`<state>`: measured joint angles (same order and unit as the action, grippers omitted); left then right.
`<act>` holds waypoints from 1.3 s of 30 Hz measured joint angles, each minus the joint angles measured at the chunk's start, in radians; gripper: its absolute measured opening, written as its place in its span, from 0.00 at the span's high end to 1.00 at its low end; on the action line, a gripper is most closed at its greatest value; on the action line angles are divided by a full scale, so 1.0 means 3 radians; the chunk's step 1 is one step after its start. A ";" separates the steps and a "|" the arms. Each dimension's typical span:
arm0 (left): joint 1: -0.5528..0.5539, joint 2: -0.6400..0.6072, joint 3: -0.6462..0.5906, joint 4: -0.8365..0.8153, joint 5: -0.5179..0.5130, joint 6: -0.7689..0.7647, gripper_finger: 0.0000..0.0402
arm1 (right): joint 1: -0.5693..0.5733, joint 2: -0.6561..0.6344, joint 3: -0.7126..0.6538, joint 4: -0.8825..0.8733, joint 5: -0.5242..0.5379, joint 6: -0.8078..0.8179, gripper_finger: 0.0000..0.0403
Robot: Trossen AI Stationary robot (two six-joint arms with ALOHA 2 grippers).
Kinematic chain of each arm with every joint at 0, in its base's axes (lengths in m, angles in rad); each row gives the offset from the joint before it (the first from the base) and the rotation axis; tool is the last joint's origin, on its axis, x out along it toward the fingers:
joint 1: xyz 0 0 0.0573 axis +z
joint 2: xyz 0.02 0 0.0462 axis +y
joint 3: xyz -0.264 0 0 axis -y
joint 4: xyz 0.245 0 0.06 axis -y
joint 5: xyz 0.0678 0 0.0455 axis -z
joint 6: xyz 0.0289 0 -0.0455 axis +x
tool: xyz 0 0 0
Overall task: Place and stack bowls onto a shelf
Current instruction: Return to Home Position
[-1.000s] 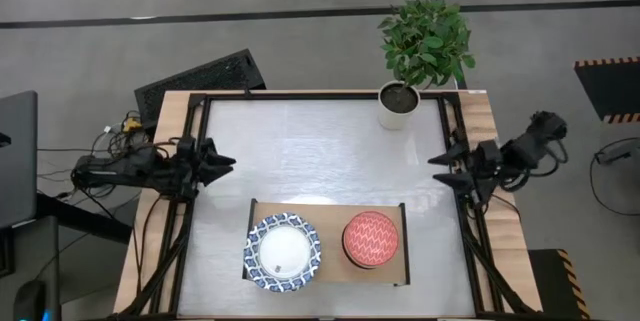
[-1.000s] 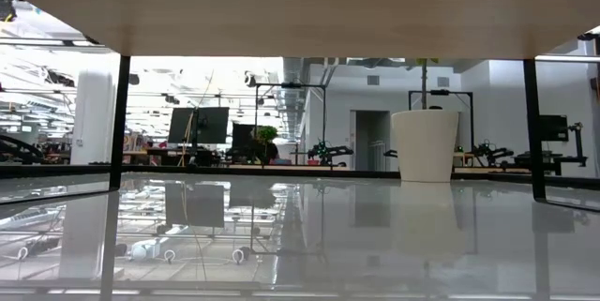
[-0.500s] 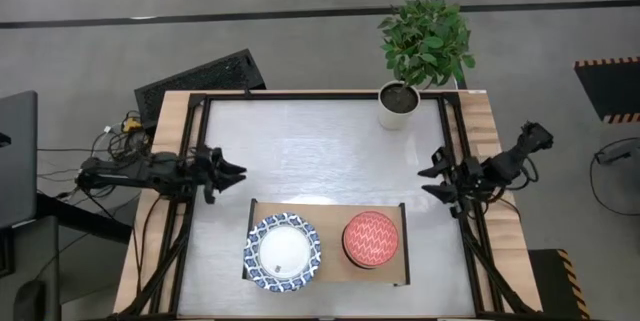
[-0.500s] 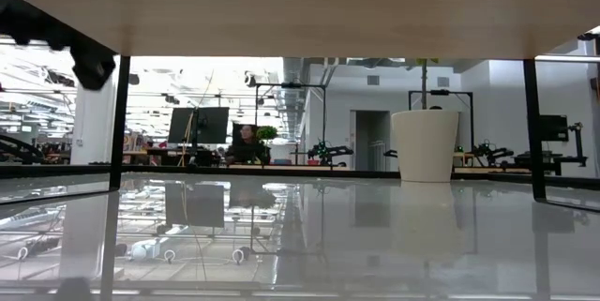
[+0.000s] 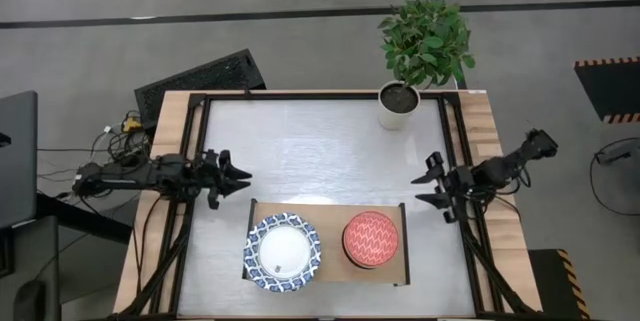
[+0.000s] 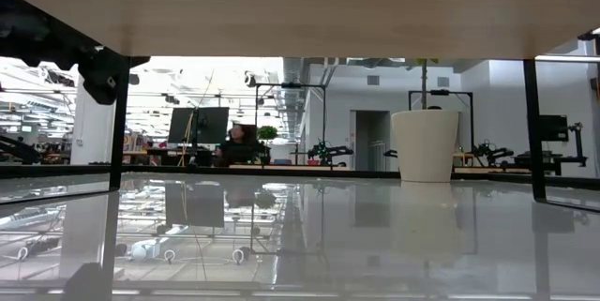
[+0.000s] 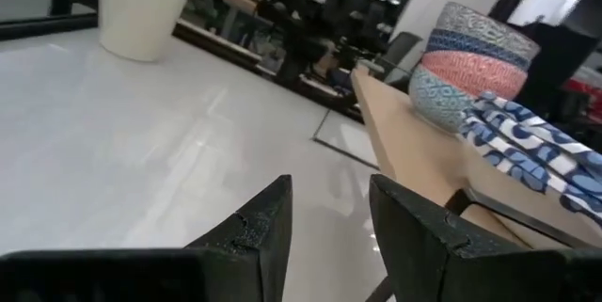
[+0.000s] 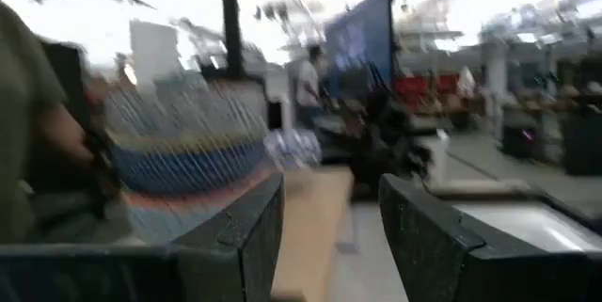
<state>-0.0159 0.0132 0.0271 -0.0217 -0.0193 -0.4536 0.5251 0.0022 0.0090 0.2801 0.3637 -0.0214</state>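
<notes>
On the near side of the worktop (image 5: 320, 151) stands the shelf (image 5: 330, 216), with a blue-and-white bowl (image 5: 283, 252) on its left and a stack topped by a red bowl (image 5: 372, 239) on its right. I see no bowl off the shelf, so the stacking looks finished. The left claw (image 5: 240, 173) and right claw (image 5: 420, 189) hover at the worktop's sides, both spread and empty.
</notes>
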 joint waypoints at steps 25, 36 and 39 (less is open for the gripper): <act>0.0022 0.0014 -0.0062 0.0167 0.0024 -0.0646 0.68 | -0.0582 0.0001 -0.0006 -0.0485 -0.0076 0.0069 0.50; 0.0022 0.0014 -0.0066 0.0168 0.0024 -0.0648 0.68 | -0.0581 0.0001 -0.0009 -0.0643 -0.0075 0.0069 0.50; 0.0022 0.0014 -0.0066 0.0168 0.0024 -0.0648 0.68 | -0.0581 0.0001 -0.0009 -0.0665 -0.0076 0.0069 0.50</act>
<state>-0.0093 0.0174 0.0074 0.0288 -0.0120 -0.6479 0.3508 0.0025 0.0063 0.0805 0.3408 -0.0006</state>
